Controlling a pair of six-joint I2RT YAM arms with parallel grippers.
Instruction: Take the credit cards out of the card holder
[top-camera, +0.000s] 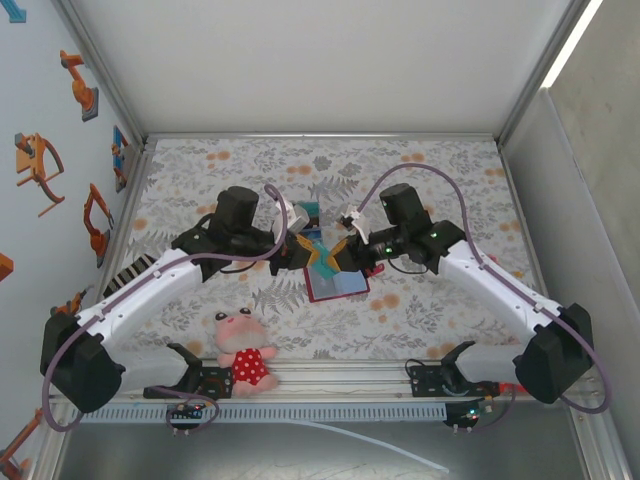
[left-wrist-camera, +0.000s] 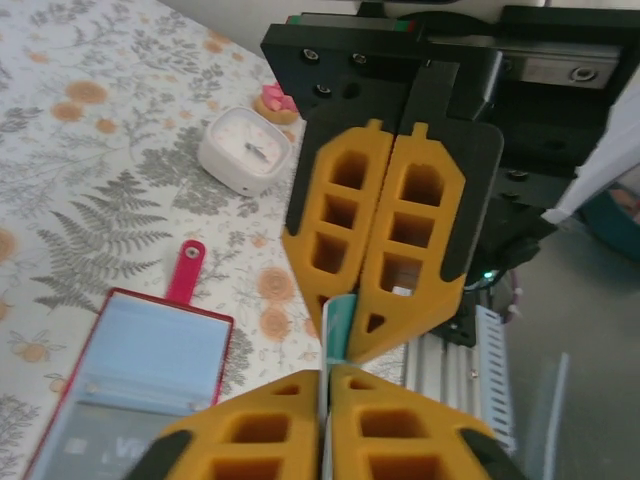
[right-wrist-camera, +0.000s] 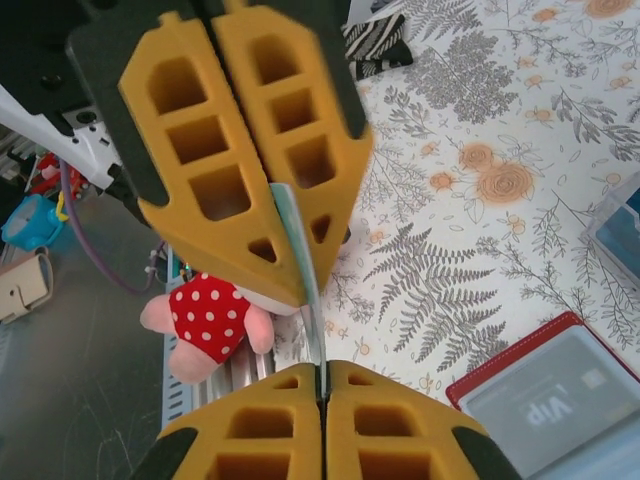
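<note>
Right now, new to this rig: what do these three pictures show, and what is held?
Two robot arms are bolted at the near edge of a flower-patterned table. One picture looks down from above; the other two come from a camera on each wrist, looking past its orange jaws. The left arm and right arm meet mid-table, both pairs of jaws shut on one teal credit card close to the open red card holder. A small white clock and a plush toy in a red dotted dress also lie there.

The red folding wallet (top-camera: 338, 288) lies open on the floral-clothed table (top-camera: 450, 180); the pink plush toy (top-camera: 243, 352) sits nearer me, leftward.
</note>
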